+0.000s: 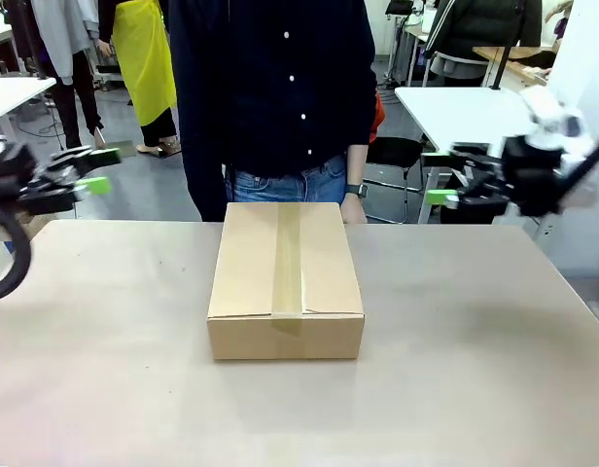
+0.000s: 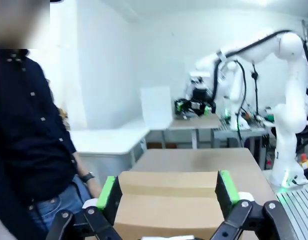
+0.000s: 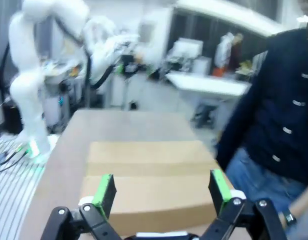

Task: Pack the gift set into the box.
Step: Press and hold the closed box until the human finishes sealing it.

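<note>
The box sits shut at the middle of the counter, long axis running from the robot's side toward the person. Top flaps folded flat. A tape strip runs along the top seam and laps down over the near face. Brown corrugated card, no visible dents.

Left end effector held above the counter's left edge, well apart from the box, green pads pointing inward toward the middle. Left wrist view: its fingers are spread wide, nothing between them; the box lies beyond and fills the gap as seen along the fingers.

Right end effector held at similar height off the counter's right side, also well apart from the box, pads pointing inward. Some motion blur on this arm. Right wrist view: fingers spread wide, empty, the box lying beyond them.

Person stands at the far edge, just behind the box, in a dark buttoned shirt and jeans. One hand, with a wristwatch, hangs close to the box's far right corner; cannot tell whether it touches.

Each wrist view shows the opposite white arm standing at the far end of the counter.
</note>
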Available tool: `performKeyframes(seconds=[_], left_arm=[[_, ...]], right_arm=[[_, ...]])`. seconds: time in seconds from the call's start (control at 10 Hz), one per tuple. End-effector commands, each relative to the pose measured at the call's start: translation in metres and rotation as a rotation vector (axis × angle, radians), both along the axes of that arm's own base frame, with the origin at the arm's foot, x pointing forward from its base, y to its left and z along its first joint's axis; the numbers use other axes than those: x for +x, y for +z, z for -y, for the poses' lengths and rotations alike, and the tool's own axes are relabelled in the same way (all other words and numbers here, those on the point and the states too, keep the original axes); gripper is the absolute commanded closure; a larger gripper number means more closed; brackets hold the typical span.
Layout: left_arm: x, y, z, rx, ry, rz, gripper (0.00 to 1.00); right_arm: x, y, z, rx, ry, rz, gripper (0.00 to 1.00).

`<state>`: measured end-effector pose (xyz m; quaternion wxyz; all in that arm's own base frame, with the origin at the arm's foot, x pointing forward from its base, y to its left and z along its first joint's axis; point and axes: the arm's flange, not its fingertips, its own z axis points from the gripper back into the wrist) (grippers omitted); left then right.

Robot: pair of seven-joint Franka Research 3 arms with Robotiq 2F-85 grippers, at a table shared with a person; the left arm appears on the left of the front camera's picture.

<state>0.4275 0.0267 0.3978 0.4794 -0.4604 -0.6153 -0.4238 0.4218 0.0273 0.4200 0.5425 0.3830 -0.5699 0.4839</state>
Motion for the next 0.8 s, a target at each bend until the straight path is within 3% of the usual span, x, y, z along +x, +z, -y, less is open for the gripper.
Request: performKeyframes(seconds=[0.0,0.1,0.2,0.7], left_arm=[[-0.006,-0.022,-0.005,-0.018,-0.007,0.020,0.00],[0.002,-0.023,0.002,0.017,-0.025,-0.019,0.00],[-0.008,-0.016,-0.015,-0.026,0.018,0.001,0.00],[-0.008,-0.016,-0.015,-0.026,0.018,0.001,0.00]], right_arm=[[-0.016,-0.029,0.012,0.066,-0.182,0.080,0.00],[0.000,0.000,0.000,0.000,0.000,0.000,0.00],[0.000,0.000,0.000,0.000,0.000,0.000,0.00],[0.000,0.000,0.000,0.000,0.000,0.000,0.00]])
